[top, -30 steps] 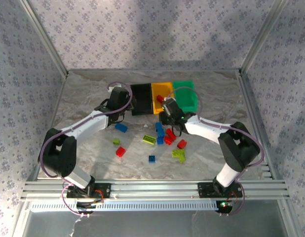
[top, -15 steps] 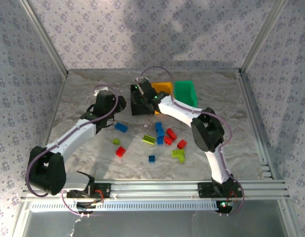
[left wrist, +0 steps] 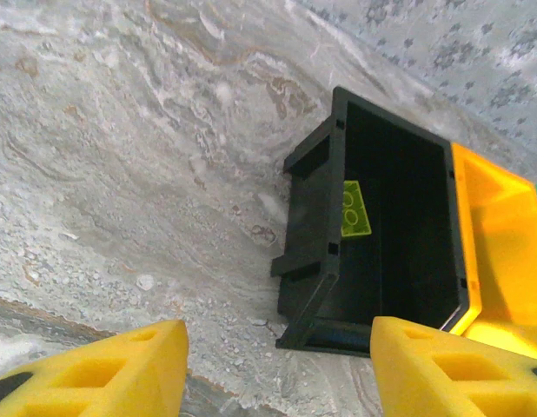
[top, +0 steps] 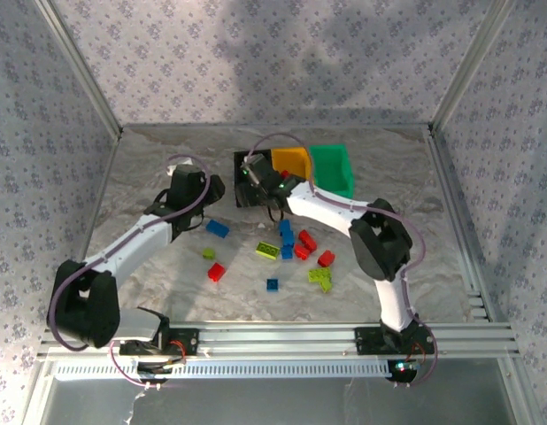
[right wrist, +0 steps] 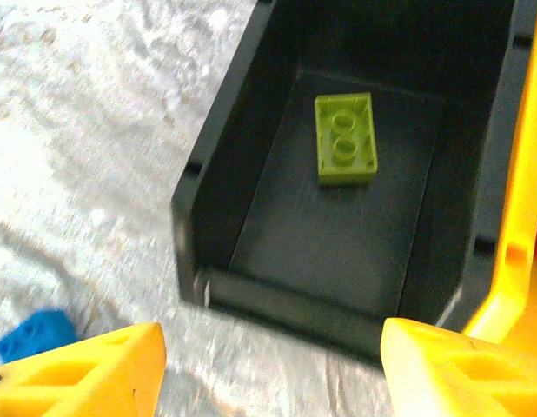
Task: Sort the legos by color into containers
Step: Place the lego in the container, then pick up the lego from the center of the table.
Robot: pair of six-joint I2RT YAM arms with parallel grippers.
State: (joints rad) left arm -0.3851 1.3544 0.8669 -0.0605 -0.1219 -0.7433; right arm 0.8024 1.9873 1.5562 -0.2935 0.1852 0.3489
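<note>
Right tool (right wrist: 268, 373) has swung from beside the orange-yellow bin (right wrist: 512, 191) to above the black bin (right wrist: 195, 217), and its jaws have spread wide and empty. One lime green brick (right wrist: 345, 139) lies flat on the black bin's floor, so that drop looks complete. Its hollow underside faces up, and its long axis runs parallel to the bin's long walls. Left tool (left wrist: 273, 373) hangs nearby, open and empty. Loose bricks (top: 296, 248) remain on the counter (top: 141, 168).

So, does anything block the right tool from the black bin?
Nothing visible does. The right tool hangs open and empty at the near wall of the black bin, whose open top is uncovered. One lime brick lies flat on its floor. The orange bin sits alongside, out of the way.
</note>
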